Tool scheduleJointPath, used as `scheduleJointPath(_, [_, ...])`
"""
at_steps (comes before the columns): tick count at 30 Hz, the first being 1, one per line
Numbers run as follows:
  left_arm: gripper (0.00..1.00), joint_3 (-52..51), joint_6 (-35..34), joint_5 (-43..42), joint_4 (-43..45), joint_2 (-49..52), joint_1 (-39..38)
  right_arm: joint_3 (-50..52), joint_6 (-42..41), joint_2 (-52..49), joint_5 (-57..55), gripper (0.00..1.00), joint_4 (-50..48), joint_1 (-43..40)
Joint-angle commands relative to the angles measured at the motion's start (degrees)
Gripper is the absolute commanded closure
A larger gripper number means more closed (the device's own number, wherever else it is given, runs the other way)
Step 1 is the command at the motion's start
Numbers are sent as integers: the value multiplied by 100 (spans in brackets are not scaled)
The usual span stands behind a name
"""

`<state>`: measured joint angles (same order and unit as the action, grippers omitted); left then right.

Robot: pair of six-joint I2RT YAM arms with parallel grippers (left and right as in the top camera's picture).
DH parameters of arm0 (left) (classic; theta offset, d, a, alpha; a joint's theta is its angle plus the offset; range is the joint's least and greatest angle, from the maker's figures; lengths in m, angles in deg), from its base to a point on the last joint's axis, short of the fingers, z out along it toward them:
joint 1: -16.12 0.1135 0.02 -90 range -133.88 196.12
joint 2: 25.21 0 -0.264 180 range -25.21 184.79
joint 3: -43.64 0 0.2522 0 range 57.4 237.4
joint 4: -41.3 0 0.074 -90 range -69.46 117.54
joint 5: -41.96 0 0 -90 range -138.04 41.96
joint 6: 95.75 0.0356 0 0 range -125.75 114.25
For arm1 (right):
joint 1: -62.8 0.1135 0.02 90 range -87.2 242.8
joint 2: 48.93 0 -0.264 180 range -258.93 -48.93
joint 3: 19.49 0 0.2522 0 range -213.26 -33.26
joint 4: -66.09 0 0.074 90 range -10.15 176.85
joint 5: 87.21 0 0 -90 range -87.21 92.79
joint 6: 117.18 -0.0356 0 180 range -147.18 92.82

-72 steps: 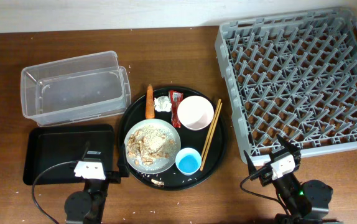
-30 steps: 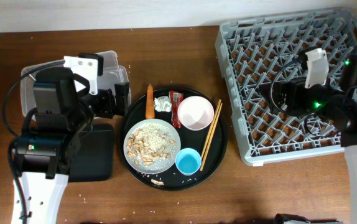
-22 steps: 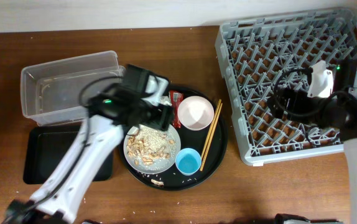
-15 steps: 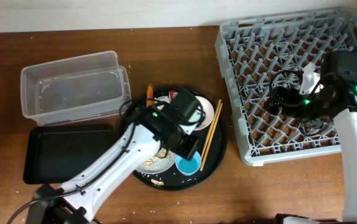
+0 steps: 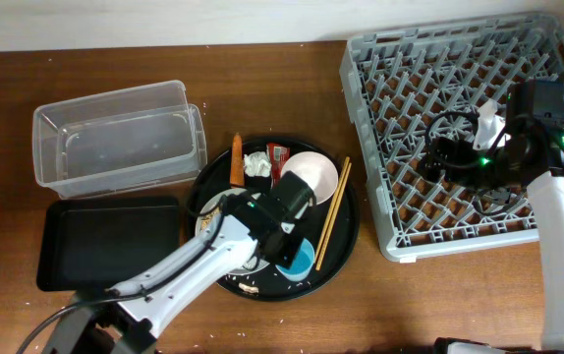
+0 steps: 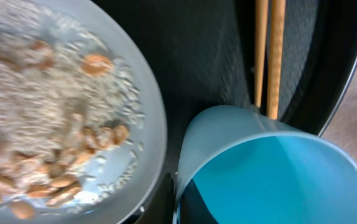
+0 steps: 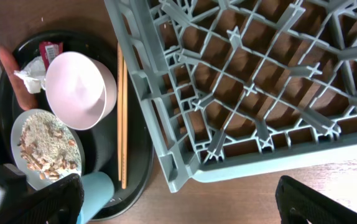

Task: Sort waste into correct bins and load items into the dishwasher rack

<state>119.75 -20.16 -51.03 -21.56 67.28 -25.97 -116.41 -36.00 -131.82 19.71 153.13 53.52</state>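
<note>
The brown wooden desk (image 5: 262, 69) carried everything, and the large round black tray (image 5: 347, 232) sat at its middle. At the tray's near edge the small blue cup (image 6: 272, 174) stood upright, and the left arm (image 5: 194, 270) reached in from the near-left side with its wrist over that cup. The left wrist view was filled by the cup and the pale round plate (image 6: 150, 118) just left of it, so whether the left jaws were apart or together I could not tell. Beige food scraps (image 6: 41, 93) covered the plate.

Left of the tray lay the shallow black rectangular tray (image 5: 105, 241). On the tray's right side lay the wooden chopsticks (image 5: 332, 212), beside the white bowl (image 5: 311, 175). Along its far side sat the red wrapper (image 5: 278, 151), the crumpled tissue (image 5: 257, 164) and the carrot (image 5: 236, 160).

Far left of the tray stood the clear tub (image 5: 115, 143). Right of it the grey dishwasher rack (image 5: 400, 88) filled the corner, with the right arm (image 5: 557, 246) above it, the right jaws spread wide, fingers (image 7: 41, 199) well apart. Beyond the desk ran a pale wall (image 5: 164, 20).
</note>
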Motion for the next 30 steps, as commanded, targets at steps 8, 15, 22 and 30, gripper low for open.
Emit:
scheduleJointPath(8, [100, 1340, 1303, -6913, 944, -717, 3357, -52, 2752, -9, 4024, 15, -85, 96])
scheduleJointPath(15, [100, 1340, 1537, -7829, 944, -431, 3233, -52, 4140, -9, 5674, 10, -1008, 2096])
scheduleJointPath(22, [100, 1340, 1541, -7912, 1014, -431, 3165, -52, 3941, -11, 5156, 39, -1261, 2531])
scheduleJointPath(30, [2, 1340, 1578, -7650, 1010, -431, 3174, -55, 3193, 234, 4308, 48, -1266, 2000])
